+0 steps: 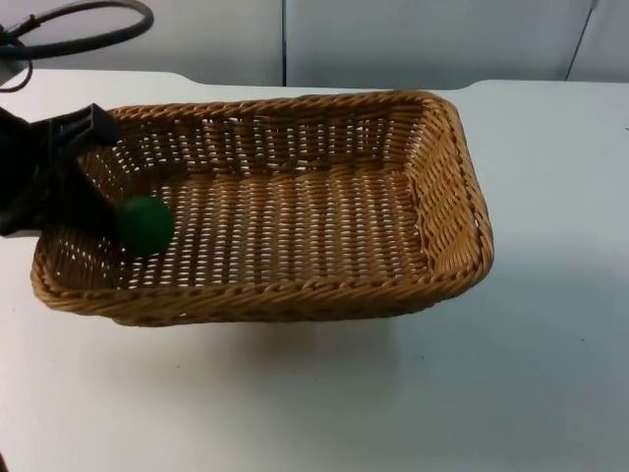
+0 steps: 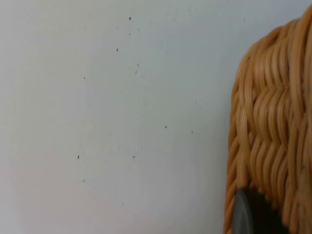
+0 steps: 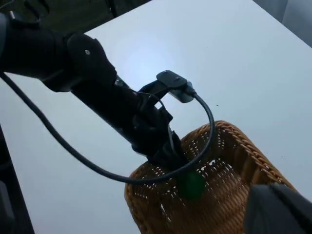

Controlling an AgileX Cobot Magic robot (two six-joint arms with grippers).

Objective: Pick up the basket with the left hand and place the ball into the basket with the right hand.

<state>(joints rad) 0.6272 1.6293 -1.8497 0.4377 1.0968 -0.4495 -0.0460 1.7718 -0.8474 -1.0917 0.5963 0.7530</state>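
Observation:
A tan wicker basket hangs above the white table and casts a shadow under its near side. My left gripper is shut on the rim at the basket's left end. The left wrist view shows the woven wall against a black fingertip. A green ball lies on the basket floor, close to that gripper. The right wrist view looks down from high up on the left arm, the basket and the ball. One black fingertip of my right gripper shows there, apart from the ball.
The white table spreads wide in front of the basket and to its right. A grey partition wall closes off the back. In the right wrist view the table edge drops to a dark floor.

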